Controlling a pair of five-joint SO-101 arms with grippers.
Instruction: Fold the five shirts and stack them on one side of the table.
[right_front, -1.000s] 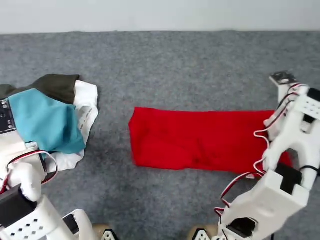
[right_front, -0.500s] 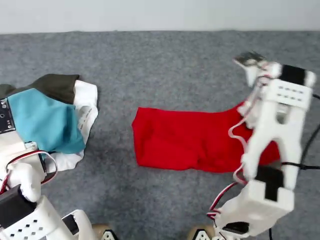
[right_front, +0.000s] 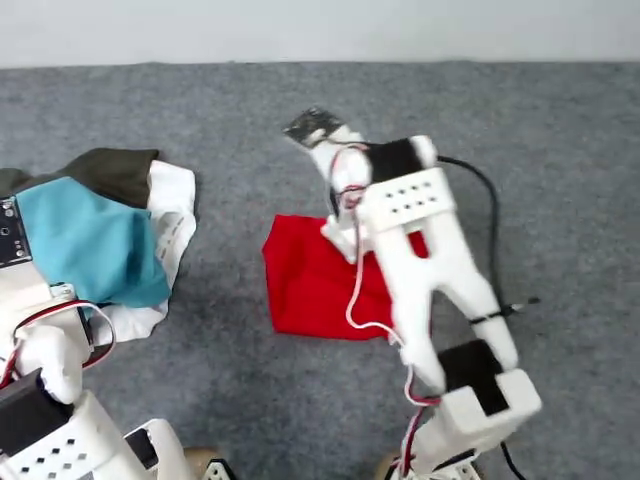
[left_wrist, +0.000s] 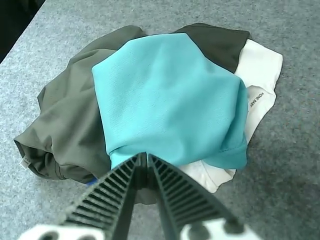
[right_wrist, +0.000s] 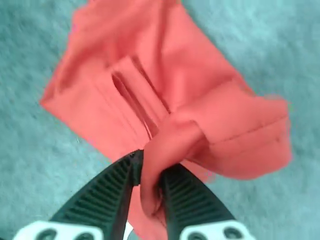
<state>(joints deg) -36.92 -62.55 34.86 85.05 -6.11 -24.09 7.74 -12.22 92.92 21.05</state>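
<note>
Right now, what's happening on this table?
The right gripper has its fingers shut on a bunched edge of the red shirt, holding it over the rest of the shirt, which lies on the grey table. The left gripper, fingers shut, sits by the pile at the table's left: teal shirt on top, olive shirt and white shirt under it.

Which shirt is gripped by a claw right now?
The red shirt, pinched in the right claw and lying alone mid-table. The teal shirt, olive shirt and white shirt sit heaped together off to one side.
</note>
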